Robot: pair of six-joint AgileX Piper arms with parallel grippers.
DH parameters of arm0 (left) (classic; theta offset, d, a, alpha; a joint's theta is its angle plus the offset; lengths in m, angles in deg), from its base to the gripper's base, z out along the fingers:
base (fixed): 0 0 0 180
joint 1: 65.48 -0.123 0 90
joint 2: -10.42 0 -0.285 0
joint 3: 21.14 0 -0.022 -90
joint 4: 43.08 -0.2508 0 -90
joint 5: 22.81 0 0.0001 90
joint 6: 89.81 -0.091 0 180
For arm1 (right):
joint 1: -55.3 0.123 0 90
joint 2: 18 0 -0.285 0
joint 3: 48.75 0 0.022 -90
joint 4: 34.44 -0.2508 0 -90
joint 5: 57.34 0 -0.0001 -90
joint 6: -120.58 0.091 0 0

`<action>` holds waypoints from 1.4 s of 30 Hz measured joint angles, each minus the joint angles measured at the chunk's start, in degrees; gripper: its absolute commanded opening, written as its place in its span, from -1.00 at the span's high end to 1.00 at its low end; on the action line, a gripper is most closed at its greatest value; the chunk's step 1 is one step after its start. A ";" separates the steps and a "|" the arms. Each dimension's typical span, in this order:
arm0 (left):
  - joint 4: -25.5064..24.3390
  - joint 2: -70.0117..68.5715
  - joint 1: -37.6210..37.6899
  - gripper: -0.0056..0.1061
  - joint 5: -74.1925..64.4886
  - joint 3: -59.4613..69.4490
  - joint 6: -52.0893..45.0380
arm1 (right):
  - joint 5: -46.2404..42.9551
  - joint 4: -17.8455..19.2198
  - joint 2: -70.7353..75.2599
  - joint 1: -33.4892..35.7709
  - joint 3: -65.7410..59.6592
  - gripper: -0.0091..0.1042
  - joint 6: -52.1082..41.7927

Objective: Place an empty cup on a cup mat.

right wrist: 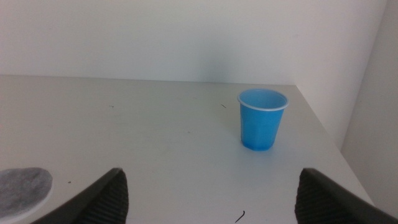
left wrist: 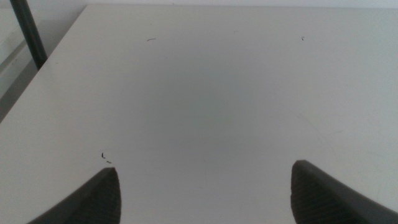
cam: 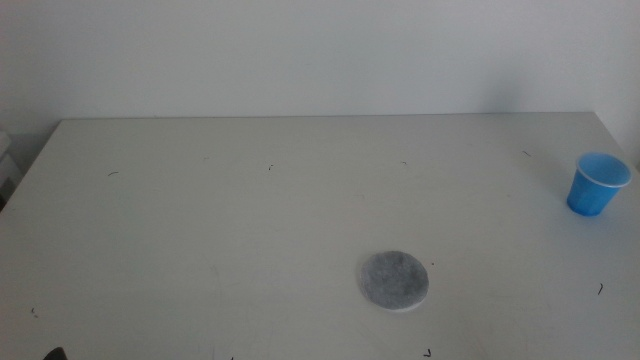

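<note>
The cup point(cam: 598, 184) stands upright near the right edge of the worktop point(cam: 250, 220), well apart from the cup mat point(cam: 394, 279), which lies flat nearer the front centre. The right pincer point(right wrist: 208, 196) faces the cup with jaws spread wide and holding nothing; the left pincer point(left wrist: 205, 193) waits open over bare worktop. The right arm is better placed: approach level, straddle the cup below its rim, close gently so the thin plastic is not crushed.
</note>
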 measured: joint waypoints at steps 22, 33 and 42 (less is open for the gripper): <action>0.00 0.00 0.00 -0.98 0.00 0.00 0.00 | 11.63 1.26 -27.50 0.00 30.18 -0.40 5.25; 0.00 0.00 0.00 -0.98 0.00 0.00 0.00 | 29.50 1.31 -53.80 0.00 57.72 -0.40 5.70; 0.00 0.00 0.00 -0.98 0.00 0.00 0.00 | 36.86 -0.34 -68.92 -1.63 73.08 -0.40 5.70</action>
